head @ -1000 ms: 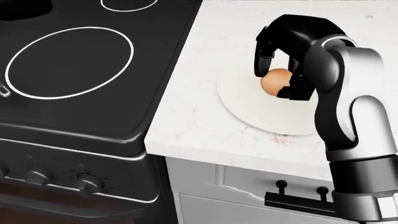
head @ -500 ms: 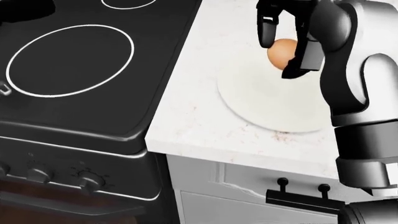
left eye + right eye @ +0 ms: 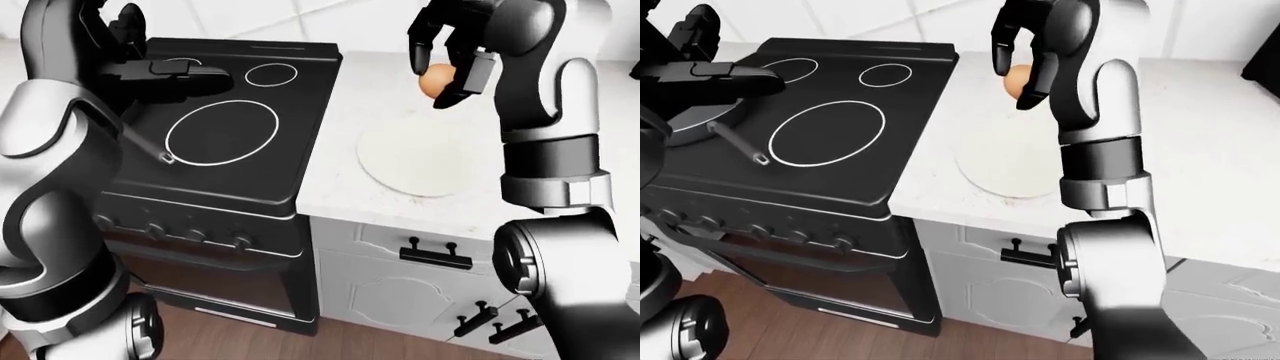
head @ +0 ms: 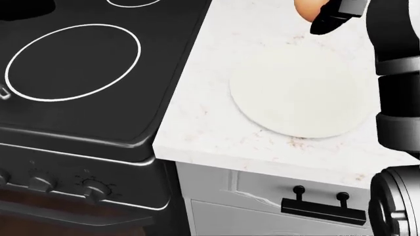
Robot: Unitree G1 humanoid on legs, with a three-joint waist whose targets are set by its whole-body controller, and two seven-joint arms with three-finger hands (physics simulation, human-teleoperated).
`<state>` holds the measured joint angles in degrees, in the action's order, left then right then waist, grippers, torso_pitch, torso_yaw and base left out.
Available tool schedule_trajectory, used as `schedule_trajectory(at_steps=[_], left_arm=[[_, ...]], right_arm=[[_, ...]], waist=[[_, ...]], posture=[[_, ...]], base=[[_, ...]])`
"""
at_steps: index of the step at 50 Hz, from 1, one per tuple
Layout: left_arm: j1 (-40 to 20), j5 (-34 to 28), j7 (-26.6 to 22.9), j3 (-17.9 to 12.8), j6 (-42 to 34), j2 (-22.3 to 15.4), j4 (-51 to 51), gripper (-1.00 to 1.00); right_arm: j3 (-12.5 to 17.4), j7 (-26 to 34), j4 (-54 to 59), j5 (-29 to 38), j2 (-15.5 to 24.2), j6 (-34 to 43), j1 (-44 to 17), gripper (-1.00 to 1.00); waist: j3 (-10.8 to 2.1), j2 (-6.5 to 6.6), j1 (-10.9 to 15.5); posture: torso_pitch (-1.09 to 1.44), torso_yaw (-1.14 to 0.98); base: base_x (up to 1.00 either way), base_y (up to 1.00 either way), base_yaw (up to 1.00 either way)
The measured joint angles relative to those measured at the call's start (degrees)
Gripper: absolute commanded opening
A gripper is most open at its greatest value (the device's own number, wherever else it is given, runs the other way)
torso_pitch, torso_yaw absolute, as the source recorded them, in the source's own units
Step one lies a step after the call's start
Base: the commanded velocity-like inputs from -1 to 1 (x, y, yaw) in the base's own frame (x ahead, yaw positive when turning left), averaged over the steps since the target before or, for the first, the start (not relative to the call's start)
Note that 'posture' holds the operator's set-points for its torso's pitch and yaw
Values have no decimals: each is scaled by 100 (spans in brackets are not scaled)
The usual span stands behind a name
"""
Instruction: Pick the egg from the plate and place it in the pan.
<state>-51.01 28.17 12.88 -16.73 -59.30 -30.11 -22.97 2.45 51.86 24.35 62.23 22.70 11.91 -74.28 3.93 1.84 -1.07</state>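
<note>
We have the egg (image 3: 436,79) pinched in our right hand (image 3: 447,54), lifted clear above the plate (image 3: 420,159), so next we judge a carry leftward to the pan (image 3: 702,114).

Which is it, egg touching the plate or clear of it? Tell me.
Apart. In the left-eye view the egg sits between the right hand's fingers, with bare counter showing between it and the empty plate.

Your right hand (image 3: 447,61) raised high, fingers (image 3: 420,49) curled closed around the egg (image 3: 436,79), forearm vertical, your left hand (image 3: 125,34) raised at upper left, grip unclear.
</note>
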Motion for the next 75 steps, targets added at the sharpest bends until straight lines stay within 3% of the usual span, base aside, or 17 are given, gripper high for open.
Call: schedule_trajectory(at_steps=[13,17,19,23,26,29,41,43,46,49,52,54,55,58,68,70,75], left_arm=[[26,41,17,13,-23,1,11,100],[21,73,-8,81,-40,19,-37,100],[-18,81,-10,45,-25,-4,-75,100],[-51,66,13,-5,17,-21,-138,100],[-52,68,11,6,14,-32,-101,100],[54,32,28,-60,-13,-44,-18,100],[-21,39,38,-44,-34,-51,-56,100],[1,44,37,-14,-4,-1,-103,100],[36,93,-2,115,-50,33,-54,100],[-16,85,-10,69,-48,7,-36,100],[-29,49,-6,45,19,5,-71,100],[-34,43,-15,44,37,-6,-65,100],[-14,38,-17,14,42,-27,-53,100],[79,-11,22,-68,-17,-27,1,100],[5,-18,-1,-13,17,-19,-41,100],[36,-15,-6,19,34,33,-83,100],[4,39,-43,97,-59,39,-24,100]], right_arm=[[51,-96,359,-30,99,23,-486,-100],[120,-171,415,-30,182,81,-477,-100],[120,-200,387,-35,186,103,-543,-100],[107,-255,237,-73,182,95,-608,-100],[89,-277,319,-84,172,103,-632,-100],[-9,-258,341,-115,76,85,-523,-100],[38,-324,268,-119,129,73,-532,-100],[61,-328,273,-115,165,75,-502,-100],[109,-318,432,-91,205,111,-401,-100],[99,-342,454,-89,210,116,-471,-100],[98,-405,412,-95,208,86,-513,-100],[89,-431,427,-95,192,79,-525,-100],[73,-439,410,-96,147,77,-510,-100],[-51,-393,440,-140,57,38,-433,-100],[49,-451,294,-124,131,47,-440,-100],[71,-454,278,-125,155,46,-370,-100],[94,-380,396,-88,173,136,-299,-100]], waist=[[-47,27,2],[-153,-201,10],[-189,-213,38],[-102,25,35],[-124,397,5],[-41,319,68],[-108,-304,-22],[-96,-236,-84],[-166,-314,-29],[-150,-195,36],[-90,67,25],[-121,335,17],[-124,334,46],[-63,265,105],[-115,-351,5],[-99,-271,-62],[-158,-258,22]], posture=[[0,0],[0,0],[0,0],[0,0],[0,0],[0,0],[0,0],[0,0],[0,0],[0,0],[0,0],[0,0],[0,0],[0,0],[0,0],[0,0],[0,0]], base=[[0,5,0],[0,38,0],[0,38,0],[0,38,0],[0,38,0],[0,38,0],[0,38,0],[0,38,0],[0,38,0],[0,38,0],[0,38,0],[0,38,0],[0,38,0],[0,38,0],[0,38,0],[0,38,0],[0,38,0]])
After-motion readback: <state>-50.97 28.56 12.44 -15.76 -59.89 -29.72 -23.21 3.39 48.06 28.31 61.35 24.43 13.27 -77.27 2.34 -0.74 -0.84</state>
